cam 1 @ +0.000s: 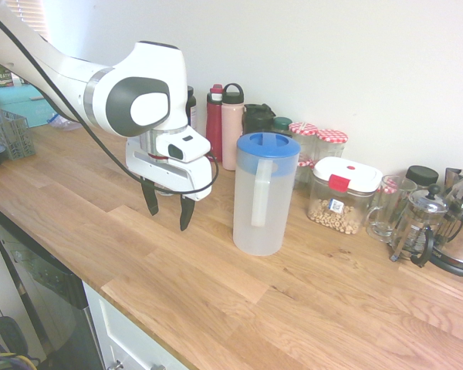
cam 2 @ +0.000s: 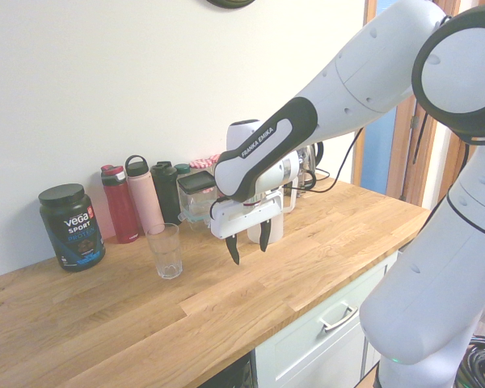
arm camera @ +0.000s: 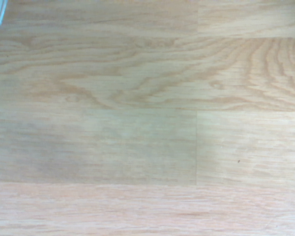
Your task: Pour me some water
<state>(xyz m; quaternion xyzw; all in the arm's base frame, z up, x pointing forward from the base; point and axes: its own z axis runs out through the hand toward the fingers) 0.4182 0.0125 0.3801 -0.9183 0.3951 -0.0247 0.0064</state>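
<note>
Nothing gripped yet: gripper (cam 1: 168, 206) hanging above bare desk (cam 1: 216, 285), jaws spread wide, pointing down. Just right, pitcher (cam 1: 264, 194) upright, handle facing out, ready for grabbing. Drinking glass (cam 2: 165, 250) waiting beside the bottles, well apart.

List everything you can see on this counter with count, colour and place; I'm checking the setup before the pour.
pitcher: one, frosted, blue lid, mid-counter
drinking glass: one, clear, empty, in front of the bottles
bottles: red, pink, dark ones by the wall
protein tub: one, black, beside the red bottle
jars: several, stacked, red-checked lids, behind the pitcher
cereal box: one, clear, white lid
coffee press: one, glass
counter: wood
gripper: open, pointing down, holding nothing, beside the pitcher
</note>
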